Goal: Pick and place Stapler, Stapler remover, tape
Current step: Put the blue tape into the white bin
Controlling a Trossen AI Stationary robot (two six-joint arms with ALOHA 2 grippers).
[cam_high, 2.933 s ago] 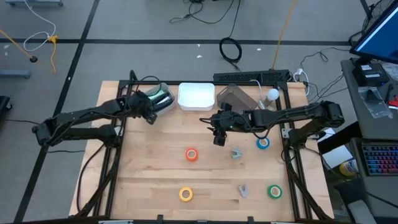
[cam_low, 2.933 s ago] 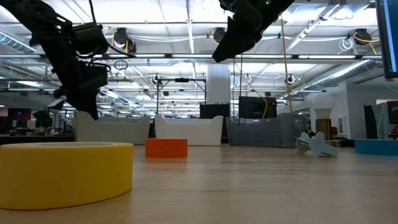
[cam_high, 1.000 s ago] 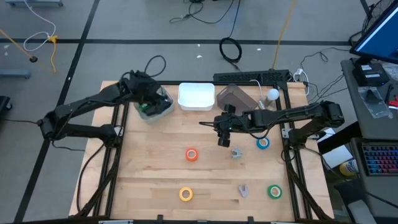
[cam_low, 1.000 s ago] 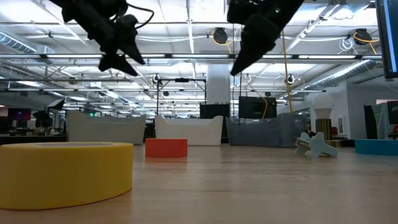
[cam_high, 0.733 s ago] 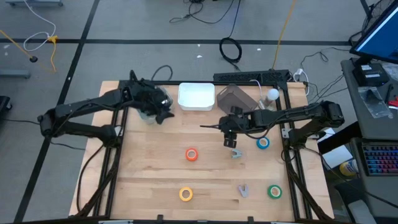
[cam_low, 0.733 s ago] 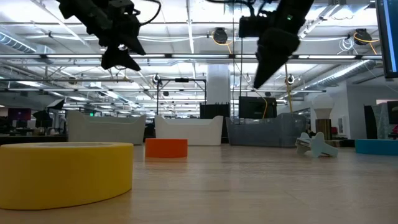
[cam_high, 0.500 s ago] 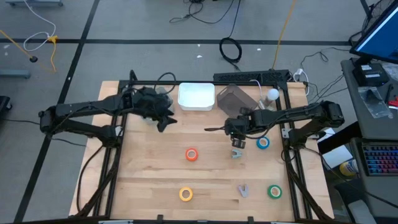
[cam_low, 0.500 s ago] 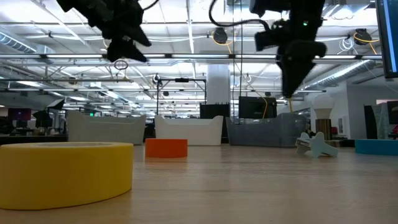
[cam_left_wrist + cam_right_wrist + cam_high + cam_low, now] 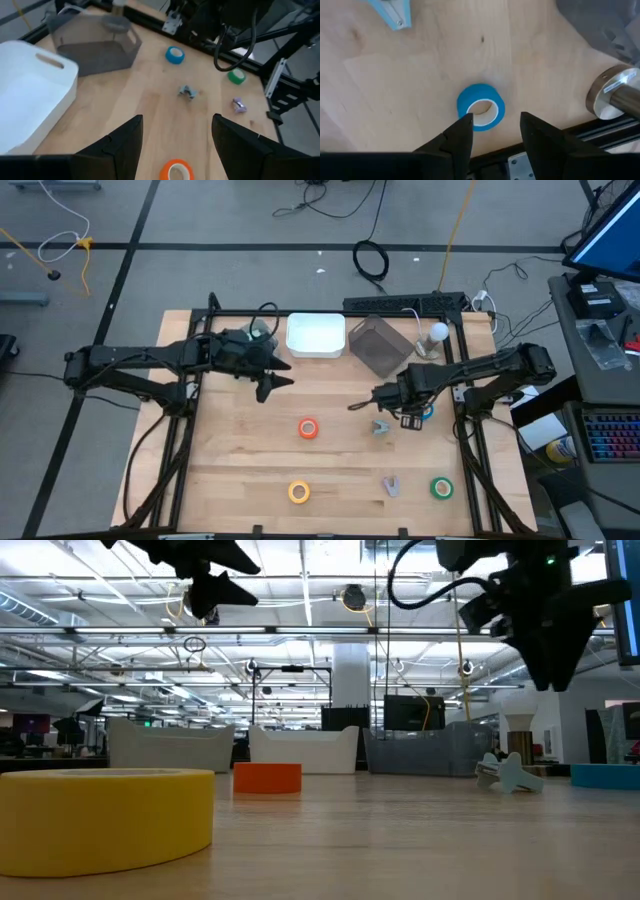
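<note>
No readable writing. Your right gripper [image 9: 492, 132] is hovering open and empty over the blue tape [image 9: 481, 106], which is lying flat, hole upward, near the table's [image 9: 230, 450] right edge. Your left gripper [image 9: 175, 137] is also hanging open and empty.

Blue tape roll [image 9: 424, 411]: in the high view mostly covered by the right gripper [image 9: 410, 418]; only an edge shows.
Clear container [image 9: 256, 332] at the worktop's back left: largely behind the left arm.
Yellow tape roll [image 9: 105, 817]: cut by the low view's left edge.
Small pale-blue piece [image 9: 395, 13]: cut off by the right wrist view's edge; type indistinct.
</note>
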